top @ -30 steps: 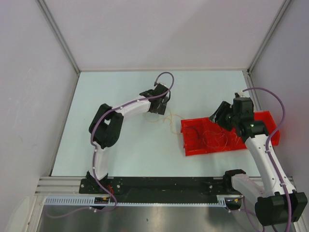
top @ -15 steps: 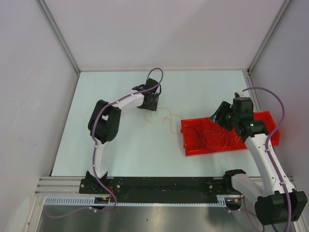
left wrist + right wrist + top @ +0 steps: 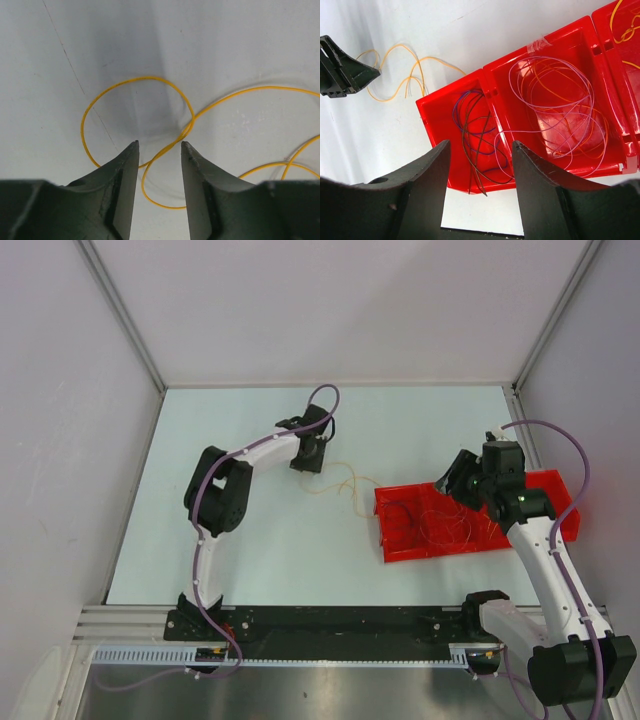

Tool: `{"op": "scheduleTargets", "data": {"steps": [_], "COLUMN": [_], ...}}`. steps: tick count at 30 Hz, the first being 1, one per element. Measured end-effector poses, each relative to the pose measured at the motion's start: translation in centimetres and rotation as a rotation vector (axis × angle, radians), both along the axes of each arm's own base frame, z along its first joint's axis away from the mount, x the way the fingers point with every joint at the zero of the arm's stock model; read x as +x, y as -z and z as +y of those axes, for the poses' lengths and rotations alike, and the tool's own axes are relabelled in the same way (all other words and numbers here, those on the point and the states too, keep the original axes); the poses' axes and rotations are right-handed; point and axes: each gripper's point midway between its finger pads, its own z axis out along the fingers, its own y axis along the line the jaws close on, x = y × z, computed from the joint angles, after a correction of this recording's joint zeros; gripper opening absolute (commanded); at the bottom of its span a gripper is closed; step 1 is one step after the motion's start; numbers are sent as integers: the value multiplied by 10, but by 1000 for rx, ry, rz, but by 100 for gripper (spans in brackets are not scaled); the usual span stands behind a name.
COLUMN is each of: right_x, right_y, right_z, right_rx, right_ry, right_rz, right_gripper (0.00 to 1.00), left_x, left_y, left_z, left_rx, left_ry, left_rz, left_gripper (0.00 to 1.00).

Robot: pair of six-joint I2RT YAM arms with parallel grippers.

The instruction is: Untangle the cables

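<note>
A thin yellow cable lies in loose loops on the white table, left of the red tray. My left gripper is down over it, open with a narrow gap, and one crossing of the yellow loops lies between its fingertips. From above, the left gripper stands at the left end of the yellow cable. My right gripper hovers open and empty above the tray. Dark purple and brown cables fill its left compartment. Lilac and orange cables curl in the middle one.
The tray sits at the table's right side, near the right wall. A further compartment at the tray's right end holds yellow-orange wire. Grey walls enclose the table on three sides. Thick lilac arm cables arch over both wrists.
The left gripper has shifted left, away from the tray, to the end of the yellow cable, and its jaws have narrowed. The right arm has stayed still.
</note>
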Motion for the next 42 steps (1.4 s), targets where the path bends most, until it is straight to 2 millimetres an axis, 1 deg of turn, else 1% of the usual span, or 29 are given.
{"op": "scheduleTargets", "data": {"steps": [1,3,4,5,7,14,16,17,18,19,21,24,26,28,30,32,35,37,42], "right_x": [0,0,0,0,0,-1,-1,-1,0,0,1,4,6,6,4,3,3,3,3], "right_y": [0,0,0,0,0,-3,-11,-17,-23,-29,-41,-65,-82,-99,-118,-133,-157,-170,-195], "right_z": [0,0,0,0,0,2,9,13,17,21,29,47,58,71,86,95,110,117,130], "right_rx": [-1,-2,-2,-2,-3,9,46,71,96,122,177,300,387,473,569,638,749,806,900], "right_ry": [0,1,1,1,0,-11,-34,-46,-58,-66,-77,-107,-128,-155,-184,-204,-233,-249,-288], "right_rz": [0,0,0,0,0,-12,-36,-57,-78,-95,-113,-151,-175,-197,-218,-234,-252,-265,-300], "right_gripper": [56,56,56,56,56,56,55,54,54,54,54,53,53,53,52,52,51,51,51], "left_x": [-1,-2,-3,-3,-3,-8,-11,-13,-13,-13,-15,-18,-26,-38,-56,-71,-94,-103,-116], "left_y": [0,1,1,1,1,1,-5,-13,-23,-38,-74,-152,-210,-250,-286,-307,-323,-325,-331], "left_z": [0,1,0,0,0,5,3,1,-2,-6,-16,-34,-45,-54,-65,-74,-86,-92,-102], "left_rx": [1,-3,-7,-10,-20,-28,-46,-64,-86,-120,-196,-348,-464,-559,-671,-760,-888,-946,-1016], "left_ry": [-1,1,1,0,-5,-13,-4,4,12,25,57,132,200,268,351,420,511,549,608], "left_rz": [3,12,18,20,25,61,69,66,56,39,-10,-125,-218,-279,-321,-340,-329,-305,-278], "left_gripper": [40,33,28,16,0,0,0,0,0,0,0,0,0,0,0,0,0,0,0]}}
